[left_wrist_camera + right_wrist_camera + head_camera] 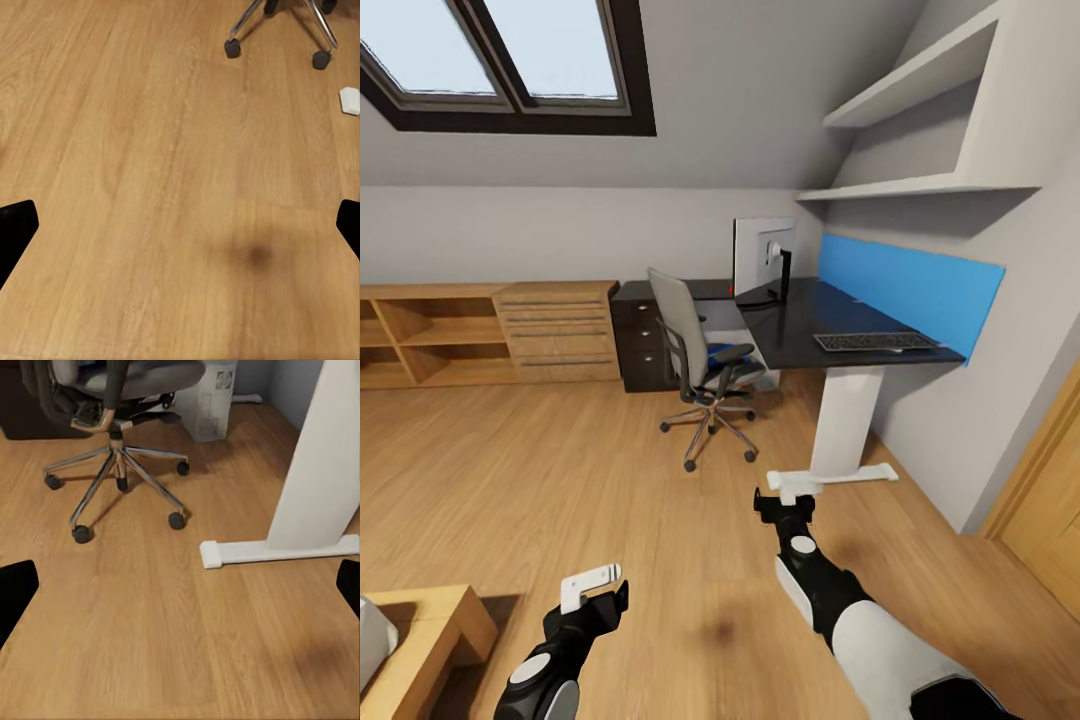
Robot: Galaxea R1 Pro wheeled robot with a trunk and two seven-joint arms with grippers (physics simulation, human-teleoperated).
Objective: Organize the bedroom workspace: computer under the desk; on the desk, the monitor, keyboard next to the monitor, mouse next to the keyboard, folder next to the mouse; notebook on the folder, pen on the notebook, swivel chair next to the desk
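The head view covers an attic bedroom with a skylight (510,60) in the sloped ceiling and a light wood floor (540,470).

At the far left, low wooden open shelving (420,335) stands against the wall; what its compartments hold cannot be made out. Beside it is a light wooden chest (555,330) with long bar handles, all drawers closed. Next comes the black drawer unit (635,340) of the desk (800,320), drawers also closed.

The swivel chair (695,365) stands on the floor in front of the desk, its back toward the drawer unit. The blue folder (722,351) lies on its seat. In the right wrist view, the computer (210,397) sits on the floor under the desk, behind the chair's chrome base.

On the desk, the monitor (763,260) stands at the rear near the corner, white back facing the camera. The keyboard (875,342) lies on the near end of the desktop, well apart from the monitor. A blue panel (920,285) runs along the wall behind the desk, and two white wall shelves (920,130) are mounted above it. The white desk leg (845,420) rests its foot on the floor. A wooden door (1050,500) is at the right edge.

The left gripper (592,585) hangs over bare floor with its jaws spread apart, holding nothing. The right gripper (792,490) hangs near the foot of the desk leg, jaws likewise spread and empty.

The mouse, notebook and pen cannot be located.
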